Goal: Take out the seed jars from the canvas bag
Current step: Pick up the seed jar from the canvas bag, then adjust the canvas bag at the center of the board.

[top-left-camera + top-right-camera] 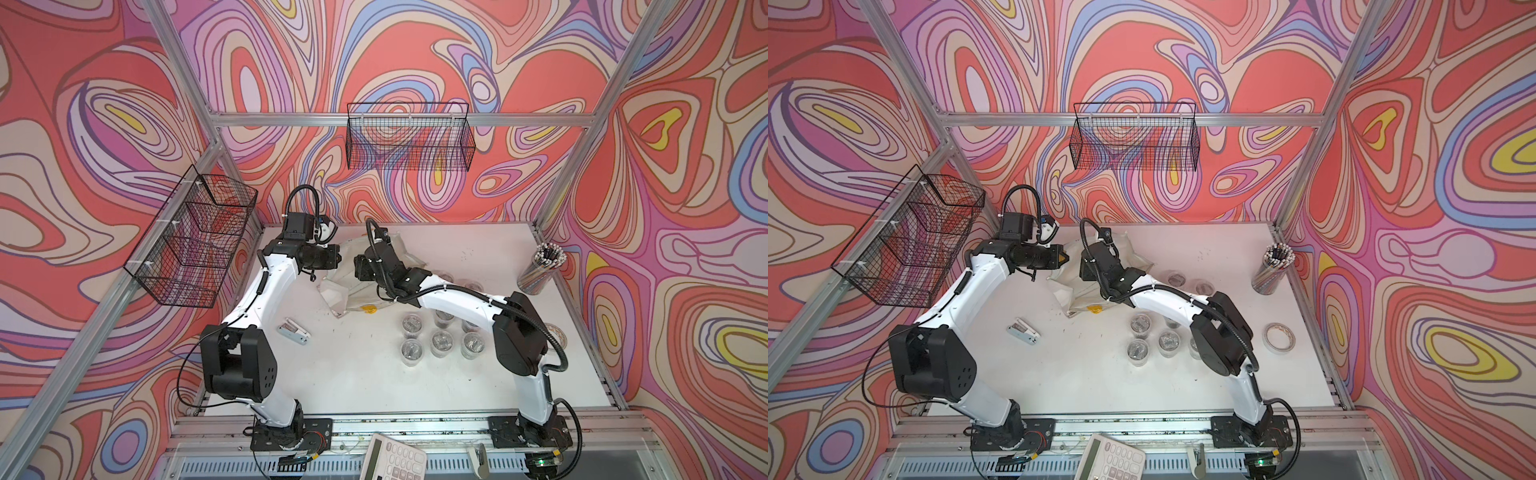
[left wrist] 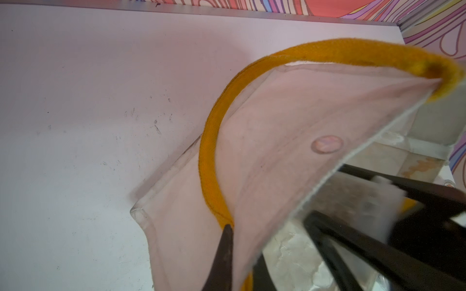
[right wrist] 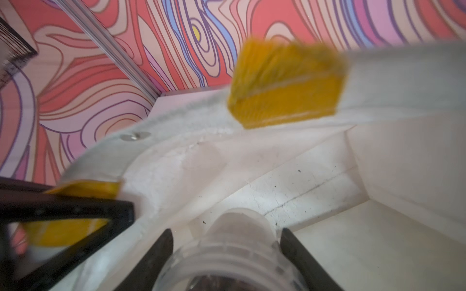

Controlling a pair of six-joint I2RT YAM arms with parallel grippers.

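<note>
One seed jar [image 3: 234, 239] sits inside the canvas bag [image 1: 353, 286], clamped between the fingers of the right tool [image 3: 227, 254]. The left tool [image 2: 242, 262] is pinched tight on the bag's yellow handle [image 2: 209, 151] at its mouth. Several more seed jars [image 1: 441, 343] stand upright on the tabletop [image 1: 374, 374] near the bag.

The left arm [image 1: 270, 286] is bent at the elbow, its wrist turned inward, and the left gripper [image 1: 1063, 258] is clamped on the rim of the canvas bag [image 2: 277, 121]. The right arm [image 1: 453, 299] reaches inward toward it, the right gripper [image 3: 227, 234] pinching a seed jar [image 3: 234, 254].
</note>
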